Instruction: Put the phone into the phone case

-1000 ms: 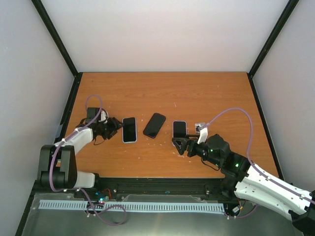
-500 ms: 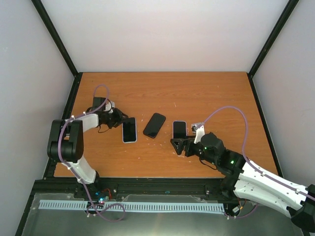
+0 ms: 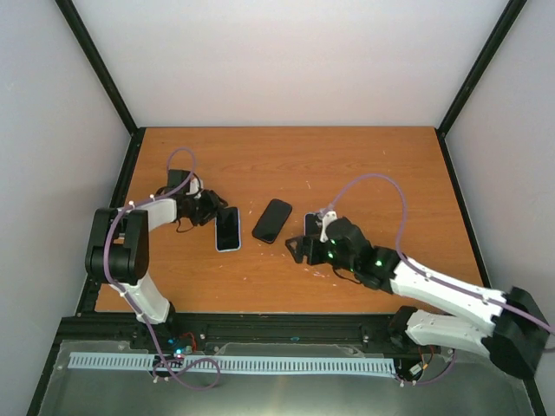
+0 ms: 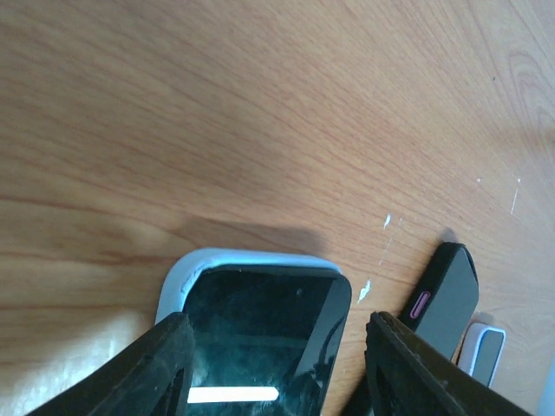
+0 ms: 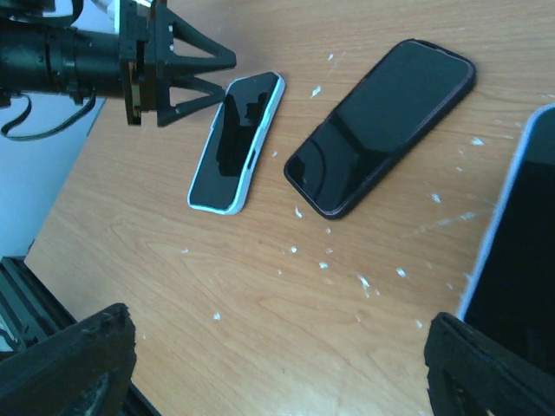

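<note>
A phone in a light blue case [image 3: 227,229] lies left of centre on the wooden table; the case's corner shows past the screen [image 4: 260,334]. My left gripper [image 3: 211,211] is at its far left end, open, and its fingers [image 4: 160,368] stand on either side of that end [image 4: 277,328]. A black phone [image 3: 272,220] lies in the middle [image 5: 381,126]. A third phone in a pale case [image 3: 316,225] is on the right, partly covered by my right gripper [image 3: 299,250]. That gripper is open over bare wood [image 5: 286,373].
The table [image 3: 381,173] is ringed by a black frame, with white walls behind. White specks dot the wood near the phones. The left arm's cable [image 3: 178,165] loops above its wrist, and the right arm's cable [image 3: 381,186] arcs over the table's right half.
The right arm has swung left and forward, so its gripper now sits at the near left of the pale-cased phone. The left gripper narrowed slightly at the blue-cased phone's end.
</note>
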{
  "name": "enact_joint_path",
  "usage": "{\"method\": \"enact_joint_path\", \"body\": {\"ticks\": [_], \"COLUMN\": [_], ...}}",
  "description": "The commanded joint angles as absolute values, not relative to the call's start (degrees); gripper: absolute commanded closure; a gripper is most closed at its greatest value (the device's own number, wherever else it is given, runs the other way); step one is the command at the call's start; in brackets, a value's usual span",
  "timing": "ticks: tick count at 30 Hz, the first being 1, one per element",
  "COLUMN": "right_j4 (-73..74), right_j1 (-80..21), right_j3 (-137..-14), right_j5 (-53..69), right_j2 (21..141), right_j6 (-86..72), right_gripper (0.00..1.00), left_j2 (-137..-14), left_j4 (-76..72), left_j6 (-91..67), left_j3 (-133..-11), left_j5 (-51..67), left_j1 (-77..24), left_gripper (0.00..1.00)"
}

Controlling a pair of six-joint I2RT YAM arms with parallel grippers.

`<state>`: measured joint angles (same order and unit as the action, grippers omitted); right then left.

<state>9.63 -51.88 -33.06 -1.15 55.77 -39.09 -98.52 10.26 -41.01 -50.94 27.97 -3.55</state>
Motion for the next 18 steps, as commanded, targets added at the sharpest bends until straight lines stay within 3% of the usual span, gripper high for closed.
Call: {"method": "enact_joint_path", "body": {"ticks": [1,9,18], "right_j4": [2.05,-2.7,-2.18], "right_j1": [-48.55,-47.37,-45.85], "right_j3": [-40.39,-57.8,-74.63], "right_j5": [6.14,13.18,14.96], "right_j2": [67.65,94.56,115.78], "right_j6": [-39.94,-39.1,-37.41], "right_gripper": [0.16,0.37,0.45], "left_j2": [-96.72,-94.39,-91.47], "left_j4": [12.8,9.67,7.7], "left_j6": [-41.04,-41.11,-41.01], "left_j3": [-47.84,-43.26,-43.01], "left_j5": [22.45,27.72,32.09], "left_j1": [-3.06,-0.55,-0.18], "left_gripper": [0.44,0.46,0.47]}}
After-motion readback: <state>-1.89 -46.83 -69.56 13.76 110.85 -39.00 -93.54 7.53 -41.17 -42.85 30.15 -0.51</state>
